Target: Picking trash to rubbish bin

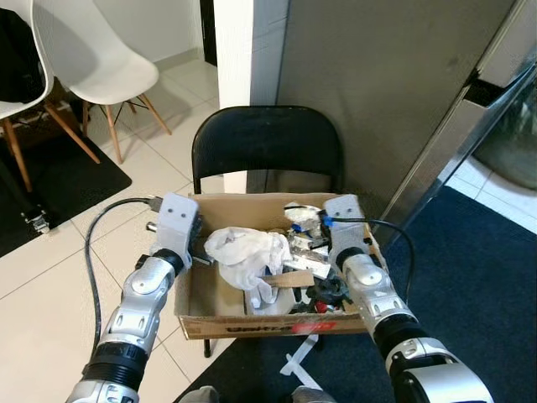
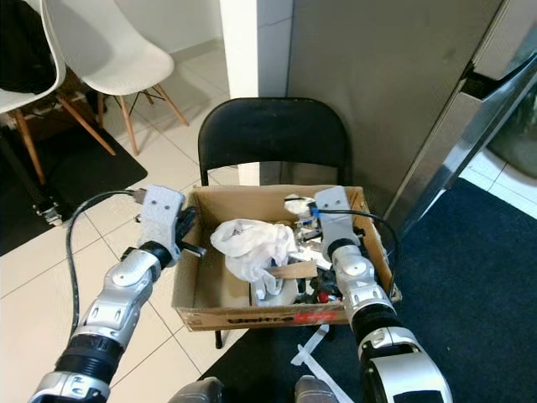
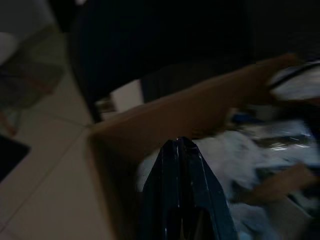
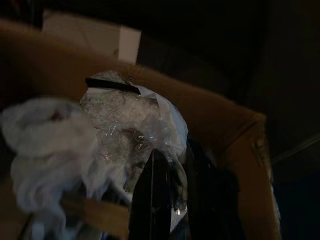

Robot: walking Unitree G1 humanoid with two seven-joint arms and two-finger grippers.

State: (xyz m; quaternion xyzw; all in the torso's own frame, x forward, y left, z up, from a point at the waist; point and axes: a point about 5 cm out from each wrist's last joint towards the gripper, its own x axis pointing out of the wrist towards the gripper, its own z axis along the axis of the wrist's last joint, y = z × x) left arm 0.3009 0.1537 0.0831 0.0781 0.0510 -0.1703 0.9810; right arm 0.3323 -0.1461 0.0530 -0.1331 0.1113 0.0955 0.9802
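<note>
A cardboard box (image 1: 252,323) of trash sits on a black chair (image 1: 267,138), its far edge close to a grey panel (image 1: 377,84); open tiled floor (image 1: 50,285) lies to the left. Both arms reach forward over the box's side edges. The left gripper (image 3: 181,150), fingers pressed together and empty, is at the left wall beside a white crumpled bag (image 1: 247,252). The right gripper (image 4: 172,170) is slightly parted against clear plastic wrap (image 4: 132,125) near the far right corner; whether it grips the wrap cannot be told.

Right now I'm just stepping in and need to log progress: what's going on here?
The robot stands over a cardboard box of trash on a black chair. Its right gripper is inside the box, fingers around a crumpled clear plastic wrapper. The left gripper, fingers shut, hovers at the box's left wall beside a white crumpled bag.
</note>
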